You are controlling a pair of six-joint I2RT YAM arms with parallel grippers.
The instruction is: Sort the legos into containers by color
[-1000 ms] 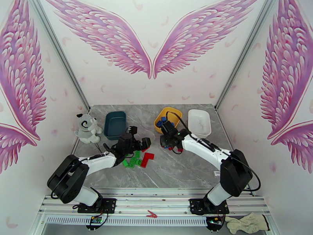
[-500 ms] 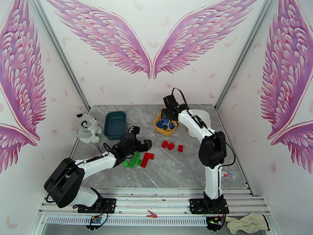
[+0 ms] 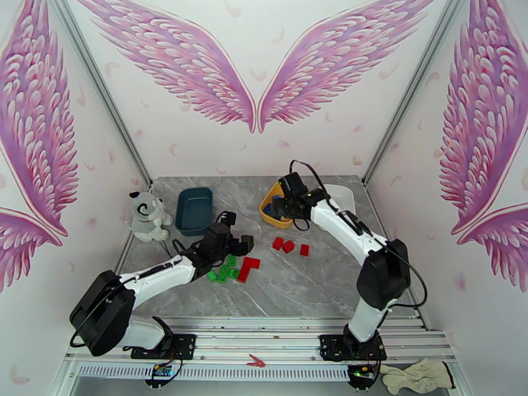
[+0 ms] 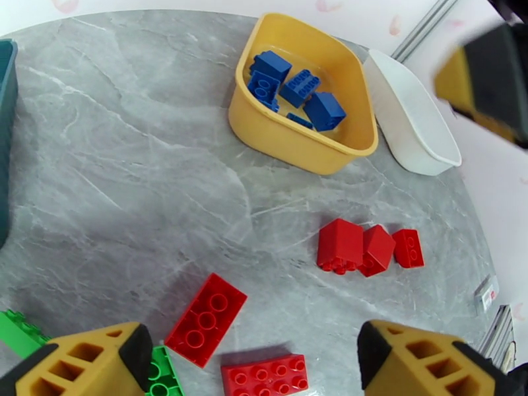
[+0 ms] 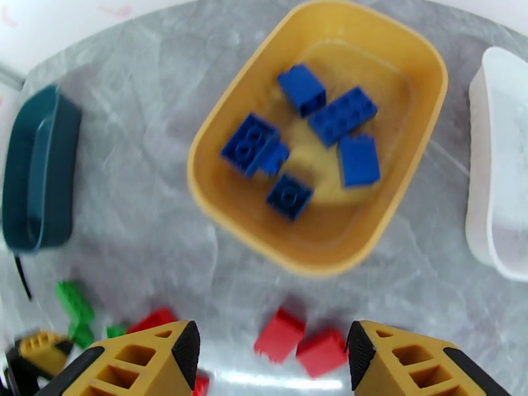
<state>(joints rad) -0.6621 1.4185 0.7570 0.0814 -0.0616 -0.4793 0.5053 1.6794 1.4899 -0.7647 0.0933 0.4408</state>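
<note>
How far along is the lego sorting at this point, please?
Done: blue legos lie in the yellow tray. In hand: nothing, the left gripper and right gripper are both open. Left: red legos and green legos sit on the table; the teal tray looks empty.

Some legos (image 5: 343, 117) lie in the middle tray (image 5: 197, 171).

Yellow tray (image 3: 268, 208) half hidden under right arm (image 3: 336, 222), white tray (image 5: 501, 160) cut off at right edge, teal tray (image 4: 4, 127) cropped at left, near red bricks (image 5: 282, 336) blurred.
</note>
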